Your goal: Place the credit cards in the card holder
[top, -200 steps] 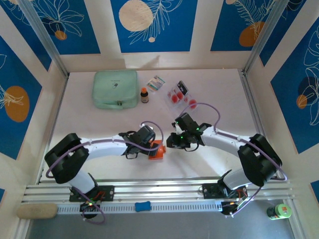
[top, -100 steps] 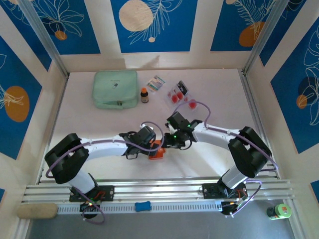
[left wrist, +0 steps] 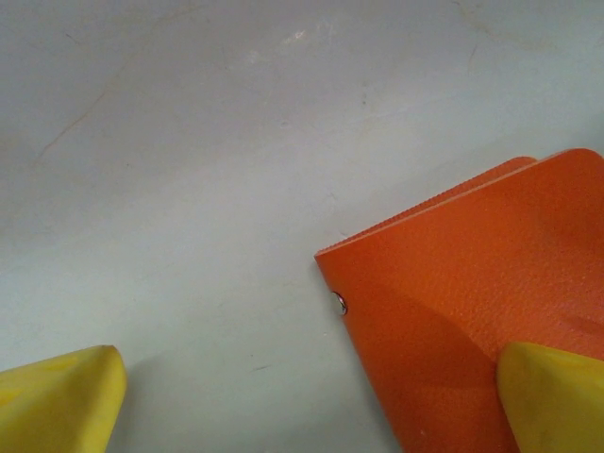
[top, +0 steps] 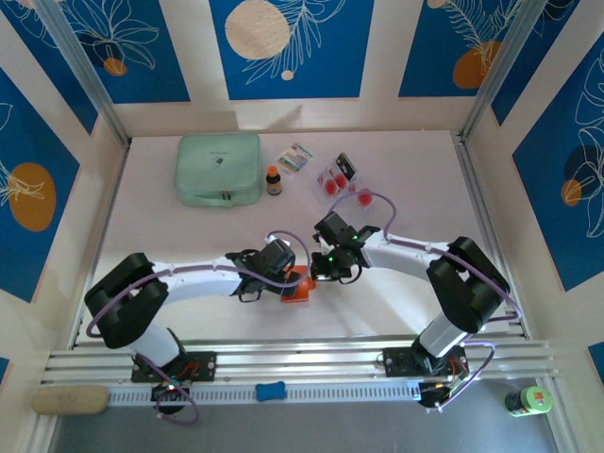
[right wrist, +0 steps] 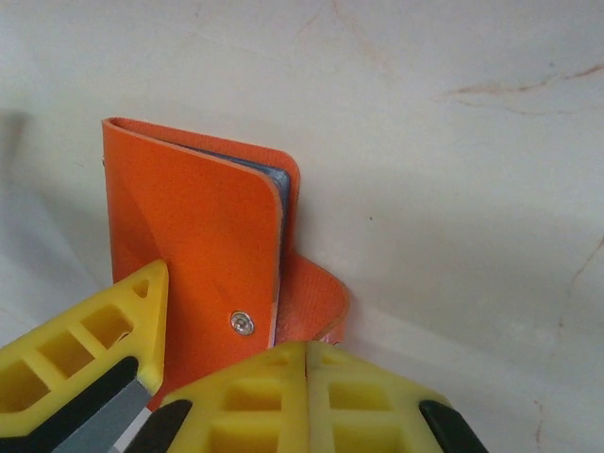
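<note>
The orange card holder (top: 296, 288) lies folded on the table between my two grippers, with pale blue pockets showing at its edge (right wrist: 279, 179). My left gripper (left wrist: 307, 406) is open, its right finger (left wrist: 552, 396) resting over the holder's cover (left wrist: 453, 283). My right gripper (right wrist: 307, 363) is shut, with its tips right at the holder's loose snap flap (right wrist: 316, 302). I cannot tell whether the flap is pinched. A clear plastic pack with red round things in it lies further back on the table, away from both grippers.
A mint-green zip pouch (top: 219, 168) lies at the back left. Beside it stand a small brown bottle (top: 274, 179) and a patterned packet (top: 296, 157). The left gripper's finger (right wrist: 85, 349) crosses the right wrist view.
My right gripper has moved left to the card holder's flap and its jaws have shut. The left arm and the holder have stayed put.
</note>
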Motion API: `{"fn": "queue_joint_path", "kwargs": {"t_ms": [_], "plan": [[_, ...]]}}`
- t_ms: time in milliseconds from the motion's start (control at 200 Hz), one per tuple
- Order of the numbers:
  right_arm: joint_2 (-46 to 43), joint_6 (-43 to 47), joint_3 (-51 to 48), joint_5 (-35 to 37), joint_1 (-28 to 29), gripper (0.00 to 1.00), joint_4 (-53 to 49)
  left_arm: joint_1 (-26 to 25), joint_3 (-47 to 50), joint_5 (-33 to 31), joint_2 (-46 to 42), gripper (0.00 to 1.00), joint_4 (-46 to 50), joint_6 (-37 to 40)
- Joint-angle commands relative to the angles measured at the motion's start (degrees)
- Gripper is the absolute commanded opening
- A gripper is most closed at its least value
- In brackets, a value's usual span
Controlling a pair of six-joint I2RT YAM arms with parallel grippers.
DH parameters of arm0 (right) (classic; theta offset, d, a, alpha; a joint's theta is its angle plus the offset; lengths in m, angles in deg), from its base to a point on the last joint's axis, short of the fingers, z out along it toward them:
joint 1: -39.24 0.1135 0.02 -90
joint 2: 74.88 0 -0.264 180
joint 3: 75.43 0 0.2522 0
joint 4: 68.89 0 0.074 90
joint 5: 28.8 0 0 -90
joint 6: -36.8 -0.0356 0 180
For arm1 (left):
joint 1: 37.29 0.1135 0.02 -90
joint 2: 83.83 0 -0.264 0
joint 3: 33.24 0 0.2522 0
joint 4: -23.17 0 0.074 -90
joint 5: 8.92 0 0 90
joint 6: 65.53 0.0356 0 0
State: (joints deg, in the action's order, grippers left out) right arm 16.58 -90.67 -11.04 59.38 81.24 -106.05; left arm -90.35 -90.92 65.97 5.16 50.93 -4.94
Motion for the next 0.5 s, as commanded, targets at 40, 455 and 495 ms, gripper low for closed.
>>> {"fn": "queue_joint_path", "kwargs": {"t_ms": [40,455,495], "plan": [[-0.66,0.30,-0.14,-0.19,-0.40,0.00,-1.04,-0.30,1.55,-2.20,-0.24,1.00,4.37,1.86],[-2.88,-0.58,0.88,0.51,-0.20,0.34,-2.34,-0.29,1.73,-2.26,-0.40,1.00,4.07,1.90],[-2.65,-0.58,1.05,0.51,-0.19,0.34,-2.44,-0.29,1.73,-2.22,-0.40,1.00,4.02,1.90]]}}
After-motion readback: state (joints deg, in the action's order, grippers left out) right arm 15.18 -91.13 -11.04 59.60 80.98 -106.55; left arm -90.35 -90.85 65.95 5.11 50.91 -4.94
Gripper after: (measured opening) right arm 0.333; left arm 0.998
